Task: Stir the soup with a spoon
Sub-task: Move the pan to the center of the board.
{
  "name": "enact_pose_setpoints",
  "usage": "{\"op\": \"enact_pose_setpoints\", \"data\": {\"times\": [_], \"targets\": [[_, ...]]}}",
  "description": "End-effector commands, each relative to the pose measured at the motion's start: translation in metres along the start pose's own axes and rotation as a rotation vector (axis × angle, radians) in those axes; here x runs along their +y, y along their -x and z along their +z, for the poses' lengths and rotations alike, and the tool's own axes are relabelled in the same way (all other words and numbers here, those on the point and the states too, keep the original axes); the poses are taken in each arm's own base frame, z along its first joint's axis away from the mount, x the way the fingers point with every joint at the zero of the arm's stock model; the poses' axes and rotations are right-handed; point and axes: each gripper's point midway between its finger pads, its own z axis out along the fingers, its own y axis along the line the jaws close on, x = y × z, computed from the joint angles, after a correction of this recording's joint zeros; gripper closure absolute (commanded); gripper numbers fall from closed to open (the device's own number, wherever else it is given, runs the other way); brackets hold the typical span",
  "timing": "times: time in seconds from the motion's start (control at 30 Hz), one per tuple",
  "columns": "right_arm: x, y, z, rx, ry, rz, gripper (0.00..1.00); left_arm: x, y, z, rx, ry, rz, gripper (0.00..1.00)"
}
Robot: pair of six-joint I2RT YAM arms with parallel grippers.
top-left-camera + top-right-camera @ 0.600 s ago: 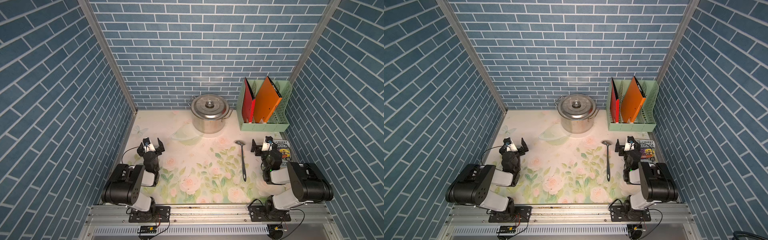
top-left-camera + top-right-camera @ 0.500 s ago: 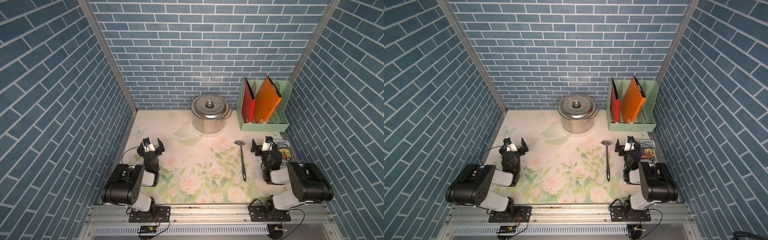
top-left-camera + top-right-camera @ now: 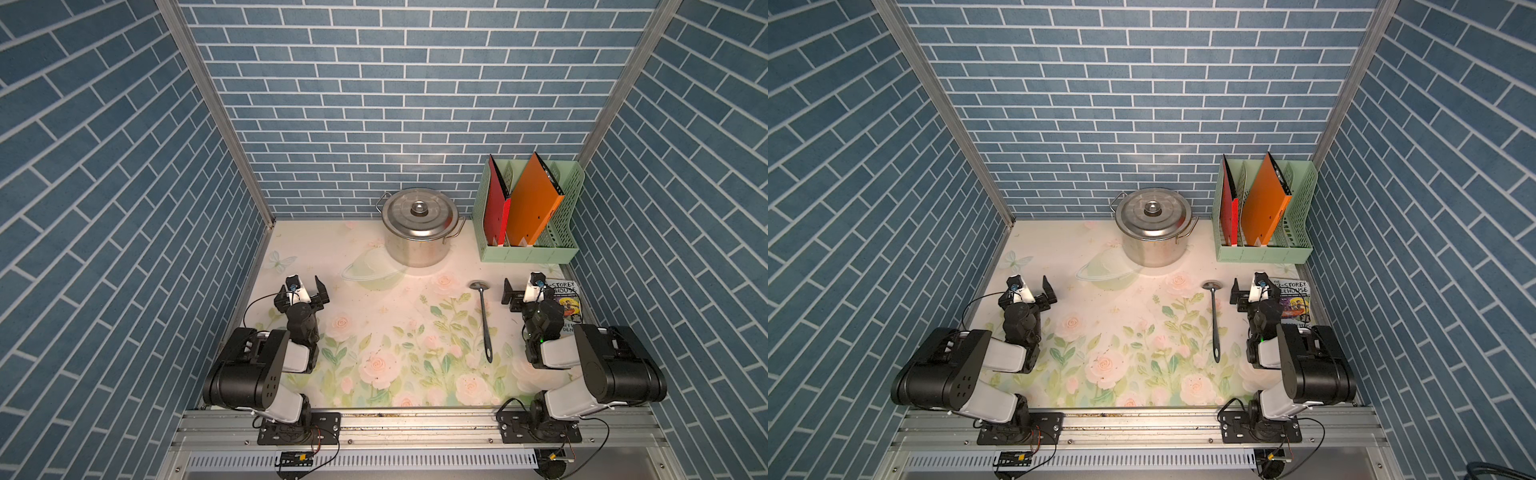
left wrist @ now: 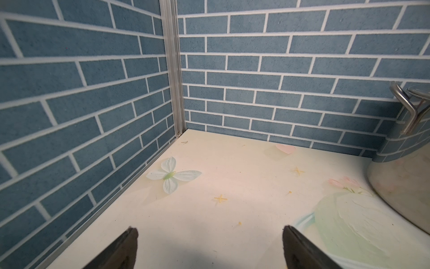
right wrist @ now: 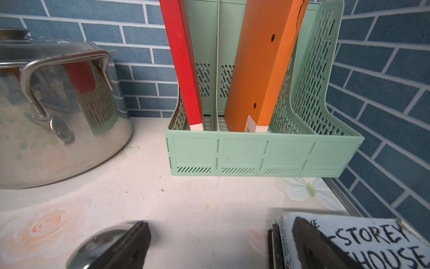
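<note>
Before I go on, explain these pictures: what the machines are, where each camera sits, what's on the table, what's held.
Two black robot arms stand at the near edge, each ending in a two-fingered gripper. Two pictures look down from overhead; two come from cameras on the wrists. On the floral table sit a lidded steel pot, a green file rack holding a red folder and an orange folder, a book, and a metal ladle lying flat. The left gripper and right gripper are open, holding nothing.

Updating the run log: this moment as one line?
stage: not started | left hand: open, empty | right hand: open, empty | long grey metal spoon: flat on floral mat | round steel pot: lid on
</note>
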Motion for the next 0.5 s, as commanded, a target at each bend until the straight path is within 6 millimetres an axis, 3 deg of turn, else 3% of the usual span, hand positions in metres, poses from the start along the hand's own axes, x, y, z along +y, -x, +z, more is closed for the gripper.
{"op": "enact_pose_setpoints", "data": {"times": [0.0,0.13,0.27,0.4,0.47], "targets": [[0.0,0.0,0.001,0.001,-0.001,-0.014,0.0,0.002,-0.001,0.0,0.004,0.005,0.0,0.0],[0.001,0.0,0.0,0.001,0.003,-0.014,0.0,0.004,0.001,0.0,-0.003,0.015,-0.005,0.0],[0.005,0.026,-0.008,-0.035,0.029,-0.024,0.0,0.009,0.013,-0.003,0.006,0.051,-0.007,0.0],[-0.004,0.057,-0.013,0.018,-0.008,0.098,0.01,0.037,0.06,-0.001,0.023,0.249,-0.155,0.0],[-0.001,0.076,-0.015,0.032,0.011,0.207,0.06,0.032,0.082,0.002,0.047,0.241,-0.252,0.0]]}}
